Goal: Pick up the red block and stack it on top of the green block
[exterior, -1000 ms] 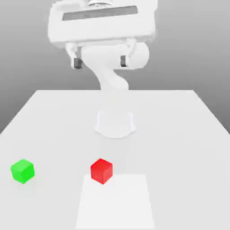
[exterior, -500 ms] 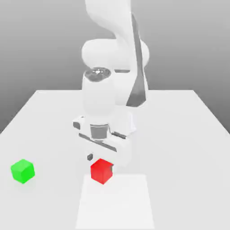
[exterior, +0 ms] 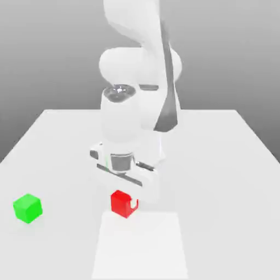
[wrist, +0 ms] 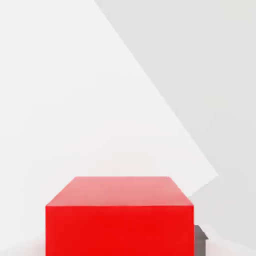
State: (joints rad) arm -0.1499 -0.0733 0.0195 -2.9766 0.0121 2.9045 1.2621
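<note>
Green block (exterior: 27, 208), one only, sits at about eight o'clock on the white table (exterior: 229, 158). One red block (exterior: 122, 203) sits near six o'clock, the fingers (exterior: 123, 200) closed on it. If that hold is shallow, the cube could slip or twist during lifting.

The exterior view looks from above and in front of the table (exterior: 229, 164), facing the arm (exterior: 136, 109) across it, far enough back to take in most of the tabletop, with the green block (exterior: 27, 208) at its left. The hand view sits low and very close above the red block (wrist: 120, 220), looking down at the tabletop. Both views share the red block (exterior: 121, 203) and the table surface (wrist: 75, 100) around it
</note>
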